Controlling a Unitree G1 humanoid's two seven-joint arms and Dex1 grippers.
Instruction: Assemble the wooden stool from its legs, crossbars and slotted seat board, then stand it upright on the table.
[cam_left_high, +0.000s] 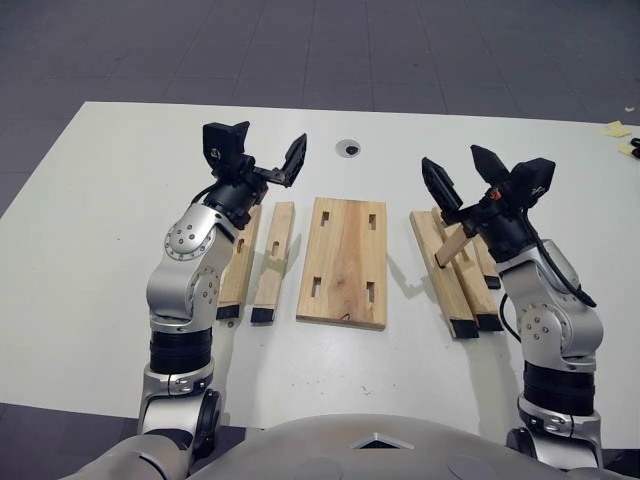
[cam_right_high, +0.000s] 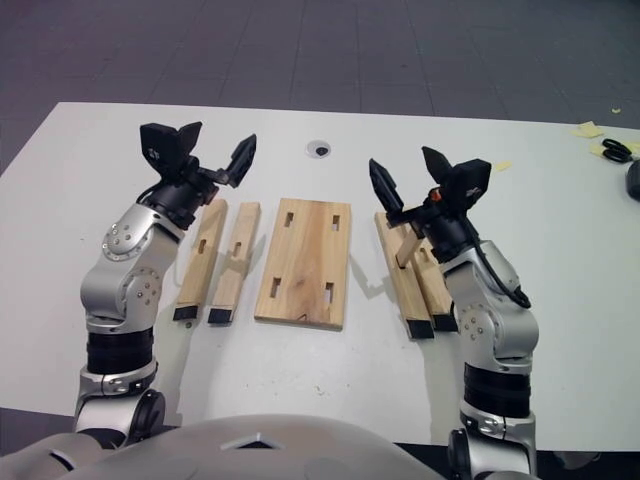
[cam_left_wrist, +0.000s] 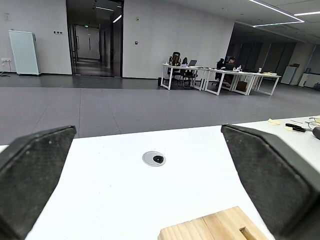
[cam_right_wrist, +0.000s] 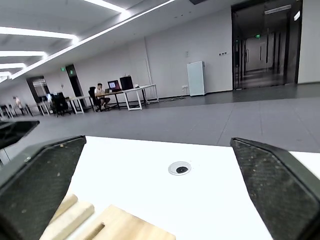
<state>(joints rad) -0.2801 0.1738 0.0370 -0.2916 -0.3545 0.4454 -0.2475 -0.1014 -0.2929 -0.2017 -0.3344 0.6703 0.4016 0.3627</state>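
Note:
The slotted seat board (cam_left_high: 343, 260) lies flat in the middle of the white table (cam_left_high: 120, 200). Two wooden leg pieces (cam_left_high: 273, 260) lie side by side to its left. On its right several legs and crossbars (cam_left_high: 452, 278) rest in a loose stack, one short bar propped at an angle. My left gripper (cam_left_high: 268, 150) hovers open and empty above the far ends of the left pieces. My right gripper (cam_left_high: 455, 165) is open and empty over the far end of the right stack. A corner of the board (cam_left_wrist: 215, 227) appears between the left fingers (cam_left_wrist: 35, 175).
A round cable grommet (cam_left_high: 348, 148) sits in the table beyond the board. Yellow notes (cam_left_high: 618, 130) and scissors (cam_right_high: 615, 150) lie at the far right corner. Bare tabletop stretches to the far left and in front of the board.

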